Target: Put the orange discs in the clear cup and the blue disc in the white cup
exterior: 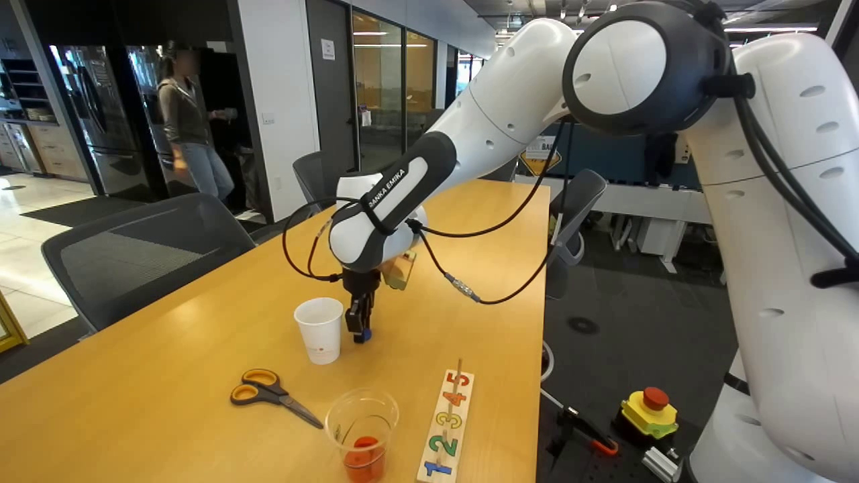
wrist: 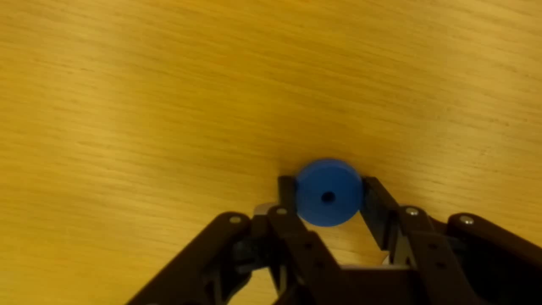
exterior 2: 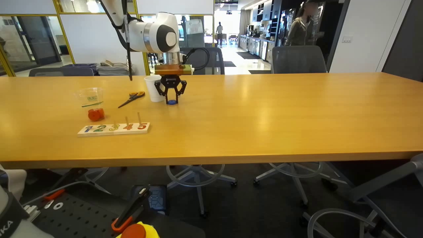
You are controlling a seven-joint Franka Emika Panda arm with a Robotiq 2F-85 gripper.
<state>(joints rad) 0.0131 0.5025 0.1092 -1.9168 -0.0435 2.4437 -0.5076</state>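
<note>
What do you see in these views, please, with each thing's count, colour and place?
Table: one, yellow-brown, across both exterior views.
White cup: one, white, upright on table.
Blue disc: one, blue, gripped beside white cup.
Clear cup: one, transparent, upright on table.
Orange discs: more than one, orange-red, inside clear cup.
Scissors: one pair, grey and orange, on table.
Number board: one, pale wood, beside clear cup.
Chairs: several, dark grey, around table.
People: at least two, one in blue jeans, background.
Emergency stop: one, red and yellow, beside table.
Arm: one, white and dark grey, over table.
Gripper: one, black, closed on blue disc.
</note>
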